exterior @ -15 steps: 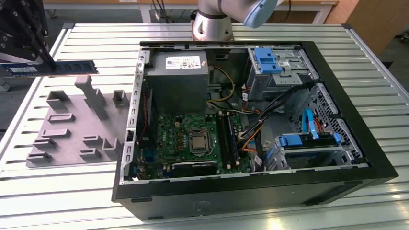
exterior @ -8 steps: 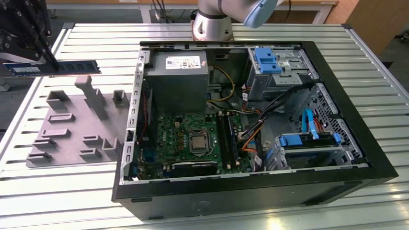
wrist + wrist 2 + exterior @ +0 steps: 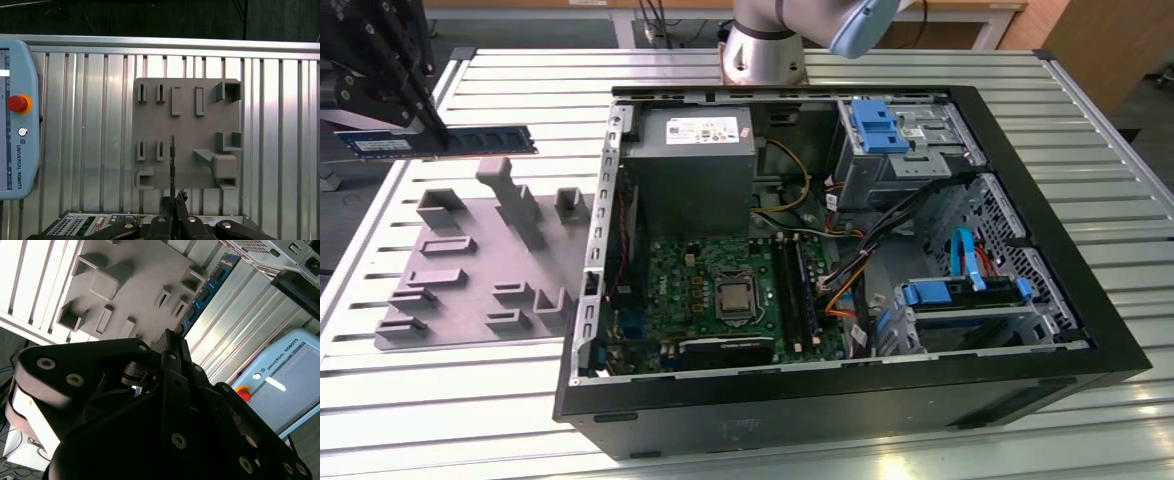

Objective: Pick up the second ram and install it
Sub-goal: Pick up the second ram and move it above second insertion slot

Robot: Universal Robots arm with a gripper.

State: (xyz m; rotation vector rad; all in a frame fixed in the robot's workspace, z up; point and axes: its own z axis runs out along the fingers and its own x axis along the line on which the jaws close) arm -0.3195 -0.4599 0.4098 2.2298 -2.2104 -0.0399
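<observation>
At the exterior view's left, the black claw (image 3: 438, 138) is closed on the second ram (image 3: 487, 138), a long, thin, flat blue-green circuit-board stick with dark chips and a white sticker. The stick is held level with one long edge downward. It is gripped across its two flat faces near its middle, so that both ends project freely. It is carried in the air over the far edge of the grey plastic fixture plate (image 3: 467, 270), which lies on the ribbed aluminium bench (image 3: 520, 70). No contact with the plate is seen. In the first wrist view the second ram (image 3: 172, 155) is presented edge-on, in line with the claw (image 3: 172, 200).

The stick is judged to be light and stiff, but thin and fragile. Its smooth faces are expected to allow slipping or pivoting under a weak grip, and a bending load is to be avoided. A central hold on the flat faces is judged suitable. The lower contact edge and both short ends are to be left free, and pressure on the chips is to be kept moderate.

Towards the exterior view's right, the open black computer case (image 3: 854, 400) is set on the bench, with the grey power supply (image 3: 687, 150) above the green motherboard (image 3: 707, 280). The long black memory slots (image 3: 794, 290) lie well apart from the second ram.
</observation>
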